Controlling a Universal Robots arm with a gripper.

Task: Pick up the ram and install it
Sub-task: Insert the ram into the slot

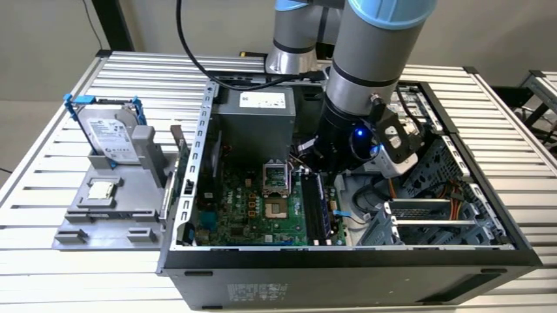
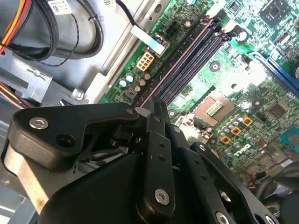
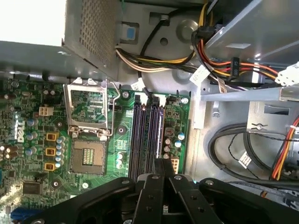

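black two-fingered hand (image 3: 162, 163): tips pressed together, low over long black motherboard slots (image 3: 142, 135). thin blue-green ram stick (image 3: 160, 135): apparently edge-on in outermost slot beneath tips, not certain. light, stiff, fragile; best held by bare edges, clear of chips.

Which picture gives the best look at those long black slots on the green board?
The first wrist view: the slots run straight toward the camera, all side by side, their far ends unobstructed. The second wrist view shows them slanting, with the gripper covering one end. In the exterior view they are small, partly behind the arm.
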